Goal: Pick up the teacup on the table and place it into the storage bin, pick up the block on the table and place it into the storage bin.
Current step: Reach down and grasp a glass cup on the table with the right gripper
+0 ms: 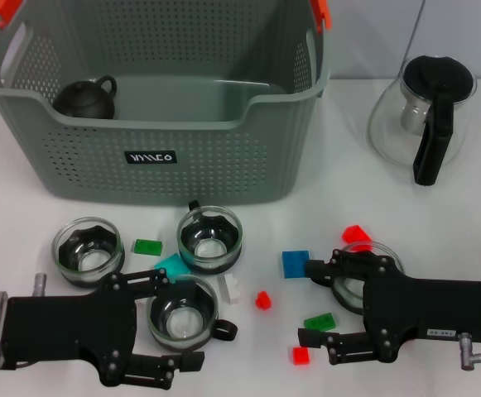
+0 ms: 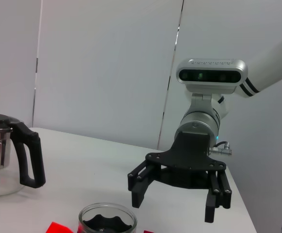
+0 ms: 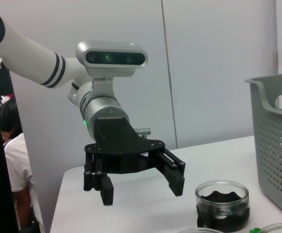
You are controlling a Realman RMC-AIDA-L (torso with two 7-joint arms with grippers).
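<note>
Head view is showing you the storage bin standing at the far left of the table, and the only thing lying in it is a dark teapot-like vessel in its far left corner. No glass teacup and no block is sitting inside, so by my reading both placements are still waiting to be done.

You are looking at four glass teacups on the table in front of the bin: the far-left teacup, the middle teacup, the near teacup and the right teacup. Small blocks are lying scattered among them: a green block, a cyan block, a white block, a blue block, a small red block, a second green block, and red blocks at and.

Your left tool is hanging spread wide above the near teacup, not yet closing on it. Your right tool is also gaping, raised over the right teacup, with the second green block lying on the table below its fingers. The right wrist view and left wrist view are each confirming the opposite tool open.

A glass kettle is standing at the far right, apart from the work.
</note>
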